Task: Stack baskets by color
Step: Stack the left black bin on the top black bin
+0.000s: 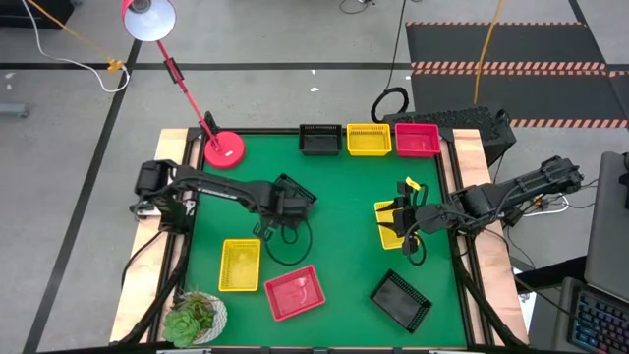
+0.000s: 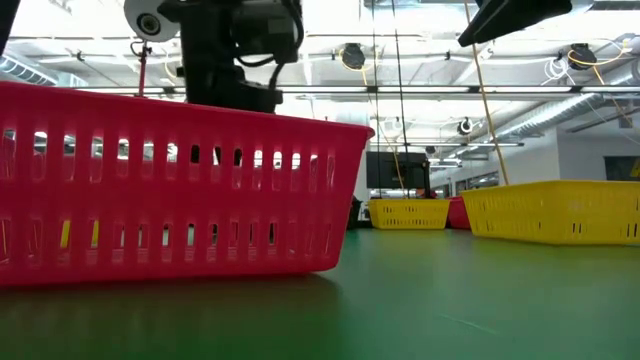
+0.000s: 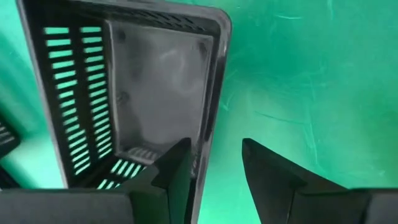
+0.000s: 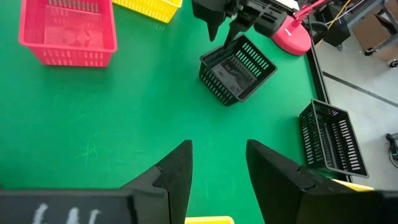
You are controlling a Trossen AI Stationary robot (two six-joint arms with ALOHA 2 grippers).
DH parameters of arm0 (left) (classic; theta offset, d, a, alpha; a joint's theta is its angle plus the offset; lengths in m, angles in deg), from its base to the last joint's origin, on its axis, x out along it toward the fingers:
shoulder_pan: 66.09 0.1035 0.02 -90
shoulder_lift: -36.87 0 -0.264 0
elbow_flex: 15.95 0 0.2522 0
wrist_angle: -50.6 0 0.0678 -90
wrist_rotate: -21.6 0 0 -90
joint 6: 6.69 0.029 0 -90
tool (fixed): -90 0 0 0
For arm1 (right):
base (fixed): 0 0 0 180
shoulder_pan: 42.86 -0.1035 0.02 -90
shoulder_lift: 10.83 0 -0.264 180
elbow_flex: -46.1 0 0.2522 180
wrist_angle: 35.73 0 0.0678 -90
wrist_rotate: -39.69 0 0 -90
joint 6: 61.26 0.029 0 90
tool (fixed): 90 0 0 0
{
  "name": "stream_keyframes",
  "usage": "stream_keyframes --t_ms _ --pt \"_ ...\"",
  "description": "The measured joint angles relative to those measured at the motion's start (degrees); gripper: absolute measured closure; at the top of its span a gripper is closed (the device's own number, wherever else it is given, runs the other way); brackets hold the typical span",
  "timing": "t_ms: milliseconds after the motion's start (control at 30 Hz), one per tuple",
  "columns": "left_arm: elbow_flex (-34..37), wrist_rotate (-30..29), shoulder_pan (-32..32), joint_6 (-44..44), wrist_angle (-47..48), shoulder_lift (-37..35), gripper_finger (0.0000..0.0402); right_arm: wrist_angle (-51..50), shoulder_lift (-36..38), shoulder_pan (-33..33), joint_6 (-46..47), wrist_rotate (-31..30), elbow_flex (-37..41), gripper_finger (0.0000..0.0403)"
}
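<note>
Green tabletop (image 1: 334, 211): your left tool (image 1: 291, 203) stands released over a black basket (image 4: 237, 68); carry it next to twelve o'clock.

Along the far edge of the green mat stand three slotted plastic baskets in a row: a black basket (image 1: 319, 139), a yellow basket (image 1: 369, 139) and a red-pink basket (image 1: 417, 139), each upright; near the front lie a second yellow basket (image 1: 240, 265), a second red-pink one (image 1: 294, 292) just beside it, and a second black one (image 1: 400, 300) set askew; a third black basket (image 4: 237, 68) sits mid-mat, turned at an angle; a third yellow basket (image 1: 386, 224) lies toward the right side, partly hidden.
</note>
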Motion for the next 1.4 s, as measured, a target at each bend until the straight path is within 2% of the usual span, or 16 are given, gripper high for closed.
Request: stream_keyframes --t_ms 300,733,1167,1267,1400 --pt "0.8 0.1 1.3 0.4 -2.2 0.4 0.0284 0.0 0.0 0.0 0.0 0.0 0.0 0.0260" --pt "6.1 0.2 1.8 0.4 -9.4 0.3 0.0295 0.0 0.0 0.0 0.0 0.0 0.0 0.0260" --pt "6.2 0.1 1.7 -0.9 -9.4 0.3 0.0351 0.0 0.0 0.0 -0.1 0.0 0.0 0.0260" --pt "6.2 0.3 1.7 -2.4 -9.5 0.3 0.0348 0.0 0.0 0.0 -0.1 0.0 0.0 0.0260" --pt "6.2 0.5 1.7 -3.1 -9.5 0.3 0.0323 0.0 0.0 0.0 -0.1 0.0 0.0 0.0260"
